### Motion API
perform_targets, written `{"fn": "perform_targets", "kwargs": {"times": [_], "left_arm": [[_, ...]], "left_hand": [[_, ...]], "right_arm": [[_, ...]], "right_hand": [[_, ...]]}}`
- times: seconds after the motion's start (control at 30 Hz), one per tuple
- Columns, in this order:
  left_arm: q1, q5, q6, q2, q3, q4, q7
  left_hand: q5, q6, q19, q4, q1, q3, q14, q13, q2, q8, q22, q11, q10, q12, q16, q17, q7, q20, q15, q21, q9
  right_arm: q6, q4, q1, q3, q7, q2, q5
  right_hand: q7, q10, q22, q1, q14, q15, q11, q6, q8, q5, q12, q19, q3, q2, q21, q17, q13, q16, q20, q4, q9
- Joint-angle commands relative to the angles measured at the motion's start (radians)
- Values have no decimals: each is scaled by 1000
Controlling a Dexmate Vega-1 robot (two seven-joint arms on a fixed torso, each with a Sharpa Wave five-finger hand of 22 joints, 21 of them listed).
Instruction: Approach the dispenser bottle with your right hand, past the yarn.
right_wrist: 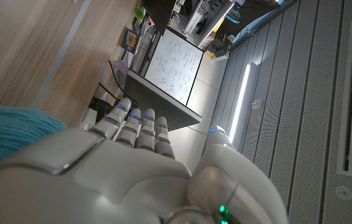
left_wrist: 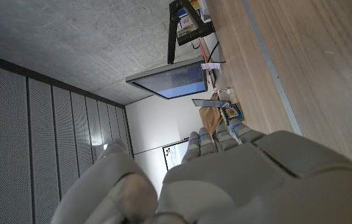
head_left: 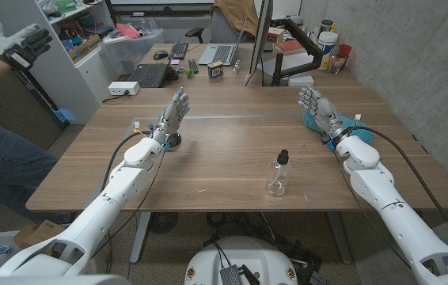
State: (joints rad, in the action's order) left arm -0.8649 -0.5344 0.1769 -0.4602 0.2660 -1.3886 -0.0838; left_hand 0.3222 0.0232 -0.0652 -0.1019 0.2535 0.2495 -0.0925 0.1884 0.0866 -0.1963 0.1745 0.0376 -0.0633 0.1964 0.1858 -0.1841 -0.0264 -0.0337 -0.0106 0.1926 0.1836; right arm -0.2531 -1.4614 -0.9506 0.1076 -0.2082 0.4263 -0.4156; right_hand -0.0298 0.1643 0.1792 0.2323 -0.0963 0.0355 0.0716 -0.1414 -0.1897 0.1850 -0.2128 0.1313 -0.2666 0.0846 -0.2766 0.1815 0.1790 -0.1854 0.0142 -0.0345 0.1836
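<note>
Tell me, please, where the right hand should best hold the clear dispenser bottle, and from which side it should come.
Probably grip the dispenser bottle around its clear, rounded body, below the narrow black pump top. It stands upright and alone near the table's front edge, so the open right hand can come in from the robot's right side, leaving the teal yarn behind it.

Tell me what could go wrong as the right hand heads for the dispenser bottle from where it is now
1. The teal yarn lies below the right hand; sweeping toward the dispenser bottle could drag or snag it on the fingers.
2. The bottle is clear, narrow and upright on the bare table, so a sideways brush would likely tip it.
3. It stands close to the table's near edge, so a knock could send it off.
</note>
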Motion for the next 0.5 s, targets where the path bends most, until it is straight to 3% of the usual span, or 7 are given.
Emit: {"fn": "perform_targets", "kwargs": {"times": [0.03, 0.23, 0.5], "left_arm": [[1, 6, -5, -6, 5, -7, 2], [1, 3, -9, -6, 6, -10, 2], [1, 0, -11, -4, 6, -10, -1]], "left_hand": [[8, -6, -8, 0, 8, -4, -7, 2, -5, -6, 6, -2, -6, 6, 2, -1, -5, -10, 4, 5, 5], [8, -6, -8, 0, 8, -5, -7, 2, -6, -6, 6, -1, -7, 6, 2, -1, -6, -9, 5, 5, 5], [8, -7, -8, 0, 10, -7, -7, 2, -7, -5, 6, -2, -6, 6, 2, -1, -4, -10, 5, 6, 5]], "right_arm": [[-33, -17, -15, -13, -22, 5, -12], [-56, -15, -19, -15, -27, 2, -11], [-187, 62, 0, -14, -64, -31, -9]], "right_hand": [[5, 12, 4, -2, 0, 1, -2, -3, -2, -2, -1, 2, -2, -10, 5, 2, 5, -1, -9, -6, 5], [9, 13, 4, -2, -1, 1, -3, -4, -3, -2, -1, 3, -1, -11, 7, 2, 5, -2, -10, -6, 5], [25, 34, 4, -3, -15, -6, -2, -22, -10, -2, -8, 13, 6, -25, 9, 1, 5, -6, -19, -12, 5]]}}
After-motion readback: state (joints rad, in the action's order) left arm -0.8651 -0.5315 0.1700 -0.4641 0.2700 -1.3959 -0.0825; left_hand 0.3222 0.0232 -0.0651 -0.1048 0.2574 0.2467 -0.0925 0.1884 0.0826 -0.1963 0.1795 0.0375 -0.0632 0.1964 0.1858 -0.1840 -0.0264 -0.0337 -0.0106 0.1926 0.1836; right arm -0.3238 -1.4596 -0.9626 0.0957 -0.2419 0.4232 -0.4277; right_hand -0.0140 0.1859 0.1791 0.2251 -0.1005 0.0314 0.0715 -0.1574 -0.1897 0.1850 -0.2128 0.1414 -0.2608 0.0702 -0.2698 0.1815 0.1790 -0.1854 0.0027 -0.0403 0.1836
